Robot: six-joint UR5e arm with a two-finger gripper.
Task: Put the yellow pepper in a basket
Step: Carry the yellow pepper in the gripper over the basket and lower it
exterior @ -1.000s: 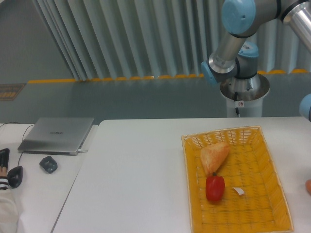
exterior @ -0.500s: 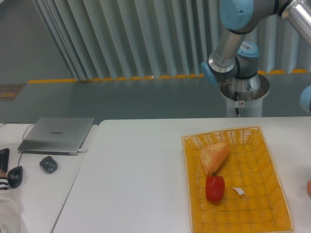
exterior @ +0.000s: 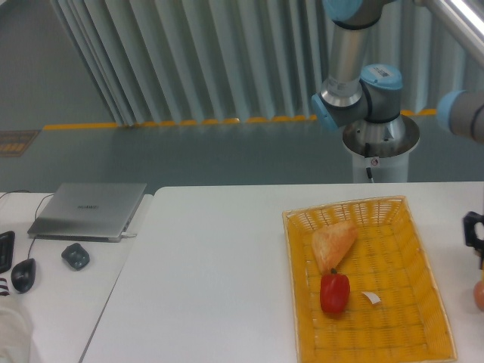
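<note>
inspector: findings, left to right. far to the gripper's left, on the side desk, a closed laptop (exterior: 88,209) with a mouse (exterior: 75,255) in front of it. nearer in, the basket (exterior: 423,242) lies on the white table (exterior: 204,272), just to the gripper's left. it holds a tan bread piece (exterior: 333,243), a red pepper (exterior: 335,293) touching the bread's lower end, and a small white scrap (exterior: 370,298) beside the pepper.

assistant: and the tool itself?

inspector: the gripper (exterior: 473,231) is only a dark sliver at the right edge of the frame, just past the basket's right rim. i cannot tell how its jaws stand.

assistant: the yellow pepper?

inspector: not identifiable. a small orange-pink rounded patch (exterior: 479,294) sits just below the gripper at the frame edge; whether that is part of the pepper cannot be told. nothing yellow lies in the basket.

assistant: step in hand?

inspector: by my judgement, the approach to the pick, outside the basket's right side; nothing delivered. the next move calls for descending over the fruit, closing on its body, lifting clear of the rim, then carrying left to a free part of the basket away from the bread and red pepper.
</note>
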